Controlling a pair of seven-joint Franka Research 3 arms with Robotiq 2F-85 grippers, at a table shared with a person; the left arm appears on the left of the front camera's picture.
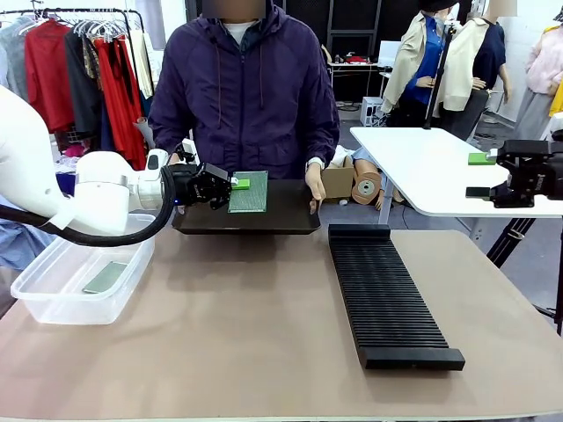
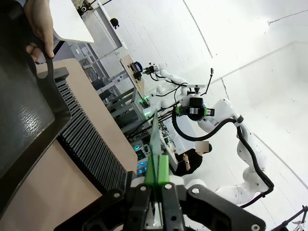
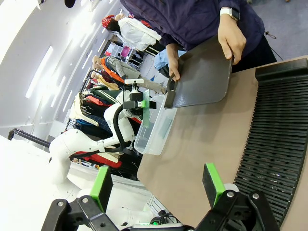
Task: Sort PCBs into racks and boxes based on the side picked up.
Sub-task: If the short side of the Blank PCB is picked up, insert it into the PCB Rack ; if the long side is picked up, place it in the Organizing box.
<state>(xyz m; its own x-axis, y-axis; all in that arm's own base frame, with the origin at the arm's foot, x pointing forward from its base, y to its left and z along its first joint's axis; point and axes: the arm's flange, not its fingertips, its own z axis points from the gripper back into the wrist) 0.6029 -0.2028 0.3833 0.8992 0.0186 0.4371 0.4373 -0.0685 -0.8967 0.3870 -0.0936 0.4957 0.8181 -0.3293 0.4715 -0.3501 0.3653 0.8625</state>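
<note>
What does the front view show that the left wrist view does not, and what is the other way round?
Front view alone: the clear box at the table's left with one PCB lying flat in it, and the whole person in a purple jacket holding the black tray at both ends.

Left wrist view alone: the left claw from close, shut on a PCB seen edge-on between the green pads.

Both: the black slotted rack, the tray, a hand on the tray's handle, the held PCB, and the right arm with its claw.
</note>
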